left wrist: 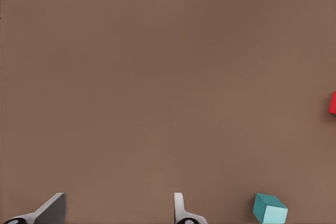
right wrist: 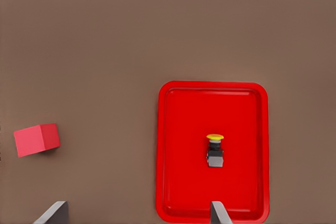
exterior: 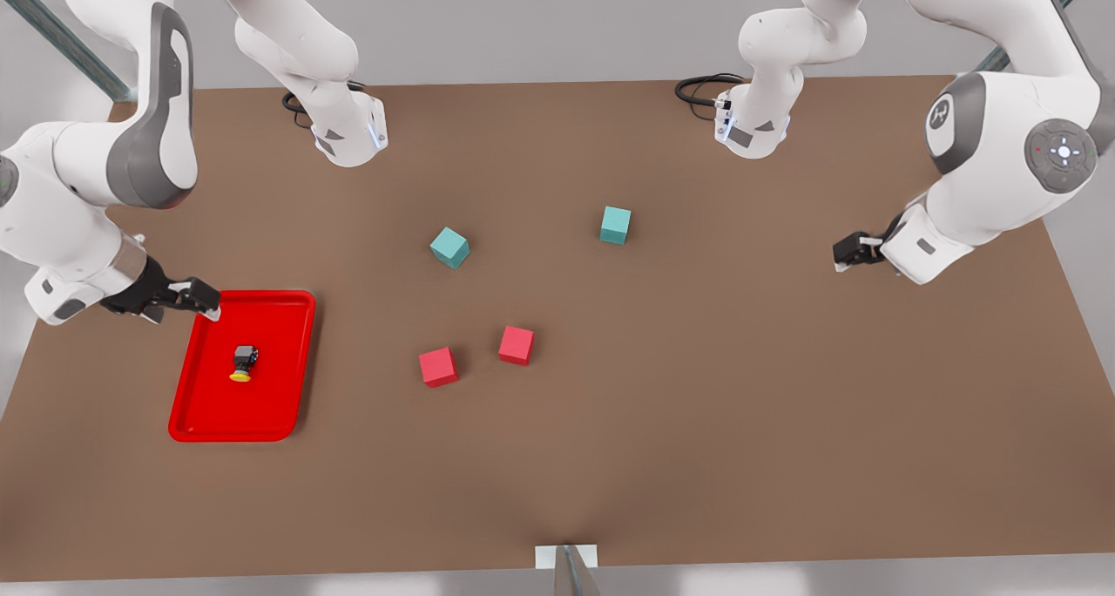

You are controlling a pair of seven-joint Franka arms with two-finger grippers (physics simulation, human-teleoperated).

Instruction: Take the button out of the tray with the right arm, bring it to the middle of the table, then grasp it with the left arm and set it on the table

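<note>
The button (exterior: 243,362) lies on its side inside the red tray (exterior: 261,335) near the front view's left, yellow cap toward the front edge. The right wrist view has the button (right wrist: 214,150) in the middle of the tray (right wrist: 184,129). My right gripper (exterior: 193,298) hovers over the tray's far corner, open, its fingertips (right wrist: 219,212) spread wide with nothing between them. My left gripper (exterior: 849,252) waits at the front view's right above the bare table (exterior: 697,404), open and holding nothing, its fingertips (left wrist: 181,211) far apart.
Two teal cubes (exterior: 449,247) (exterior: 615,225) and two red cubes (exterior: 437,367) (exterior: 516,345) stand around the table's middle. The left wrist view catches a teal cube (left wrist: 270,209) and a red cube's edge (left wrist: 333,103). A red cube (right wrist: 37,139) sits beside the tray.
</note>
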